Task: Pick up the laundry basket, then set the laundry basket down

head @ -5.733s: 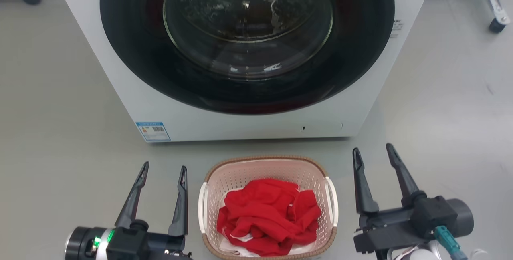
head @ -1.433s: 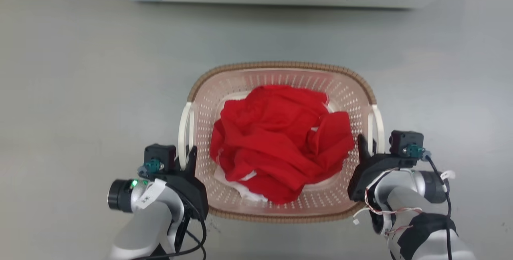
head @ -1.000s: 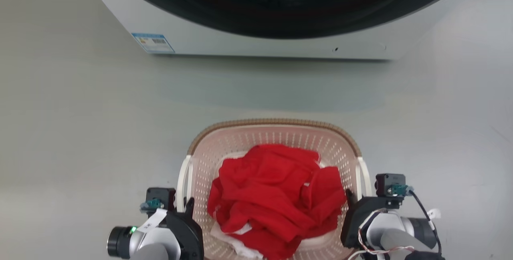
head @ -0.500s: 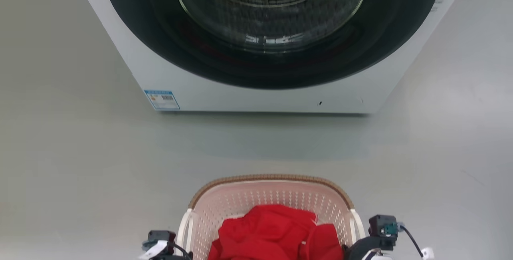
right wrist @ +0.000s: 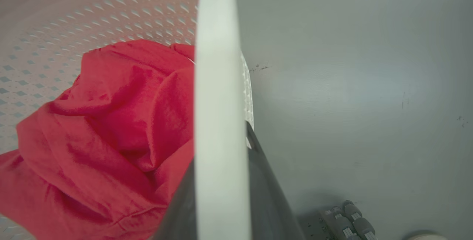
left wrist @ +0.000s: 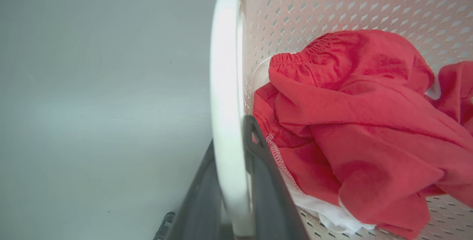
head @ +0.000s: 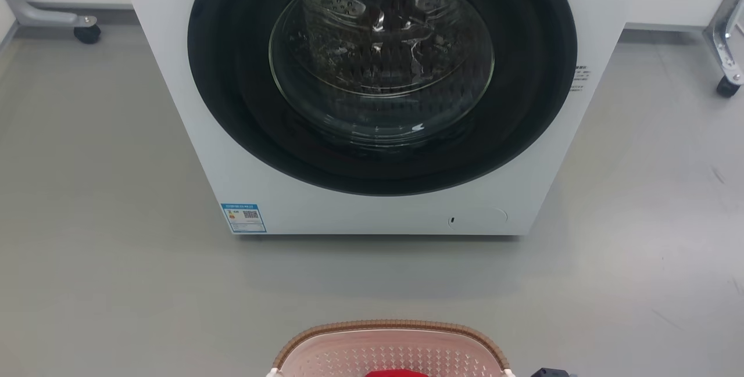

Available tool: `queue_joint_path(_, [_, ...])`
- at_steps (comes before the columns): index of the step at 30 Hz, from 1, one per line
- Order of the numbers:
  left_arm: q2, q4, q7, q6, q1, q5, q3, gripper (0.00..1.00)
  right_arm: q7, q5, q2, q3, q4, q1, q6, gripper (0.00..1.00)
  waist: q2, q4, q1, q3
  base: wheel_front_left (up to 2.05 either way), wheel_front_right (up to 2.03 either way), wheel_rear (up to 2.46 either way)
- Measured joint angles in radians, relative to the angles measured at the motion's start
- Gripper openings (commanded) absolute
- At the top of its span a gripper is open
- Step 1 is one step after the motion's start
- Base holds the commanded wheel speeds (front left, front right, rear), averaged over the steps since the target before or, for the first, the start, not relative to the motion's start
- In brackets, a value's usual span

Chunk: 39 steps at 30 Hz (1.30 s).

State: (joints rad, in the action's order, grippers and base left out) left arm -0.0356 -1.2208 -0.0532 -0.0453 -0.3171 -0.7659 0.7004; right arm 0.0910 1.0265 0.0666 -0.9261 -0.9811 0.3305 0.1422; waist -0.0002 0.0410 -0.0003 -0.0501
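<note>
Your left gripper (left wrist: pixel 232 136) and right gripper (right wrist: pixel 221 144) are each pinched tight on a white handle (left wrist: pixel 225 84) of the laundry basket (head: pixel 390 345), which sits at 6 o'clock with the washing machine (head: pixel 372 75) at 12. Risk: uneven arms tilt it, handles slip, red garment (left wrist: pixel 351 114) spills.

Bare floor (head: pixel 116 290) before washing machine (head: pixel 192 150)

Washing machine (head: pixel 232 150) ahead on floor (head: pixel 87 249), laundry basket (head: pixel 389 325) before it, apart. Clothes (left wrist: pixel 369 114) inside basket. Left gripper (left wrist: pixel 232 136) straddles left handle (left wrist: pixel 225 84), right gripper (right wrist: pixel 221 144) right handle (right wrist: pixel 218 66).
</note>
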Motion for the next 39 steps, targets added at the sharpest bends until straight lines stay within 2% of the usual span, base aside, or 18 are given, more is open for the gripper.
queue_joint_path(10, [-0.003, 0.0, 0.014, 0.0, 0.004, 0.0, 0.022, 0.0, 0.002, 0.054, 0.003, -0.036, -0.003, -0.01, 0.001, 0.0, 0.0001, -0.01, 0.0003, 0.064, 0.0, 0.0, 0.0])
queue_joint_path(39, [-0.004, -0.002, 0.018, 0.0, 0.016, -0.001, 0.048, 0.0, -0.013, 0.172, 0.004, -0.13, -0.025, -0.009, 0.007, 0.0, 0.0001, -0.01, 0.0002, 0.075, 0.0, 0.0, 0.0])
